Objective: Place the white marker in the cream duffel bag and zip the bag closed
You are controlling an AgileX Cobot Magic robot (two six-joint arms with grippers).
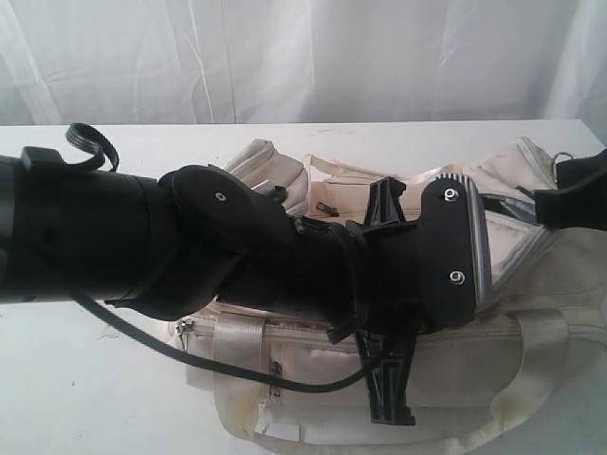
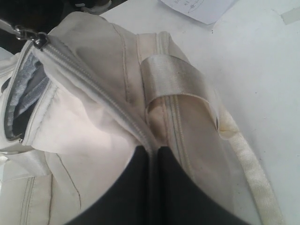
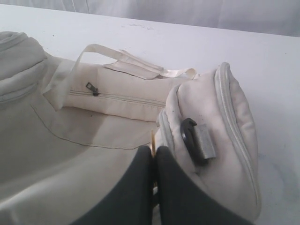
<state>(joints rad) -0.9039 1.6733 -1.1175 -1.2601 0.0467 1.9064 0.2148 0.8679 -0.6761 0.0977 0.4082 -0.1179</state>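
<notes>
- Black left arm (image 1: 114,237) blocks my exterior view of the soft cream fabric duffel bag (image 1: 455,370) on the surface (image 1: 76,398); white marker unseen.
- Left gripper (image 2: 151,152) clenched on grey zip (image 2: 93,91); slipping would stall closing.
- Right gripper (image 3: 153,152) pinches the bag's end; fabric could pull free.

The bag (image 1: 474,351) is showing cream all over, its zip (image 2: 93,86) running grey and its strap (image 2: 173,77) gleaming in a shiny cream weave. The lining (image 2: 23,93) is showing bluish grey. The clip (image 3: 190,138) is looking black with a grey tab. The bench (image 1: 76,379) is looking plain white, and the curtain (image 1: 285,57) is hanging white too. The arm (image 1: 114,237) is showing black with silver trim, and the fingers (image 2: 136,187) are looking dark grey
</notes>
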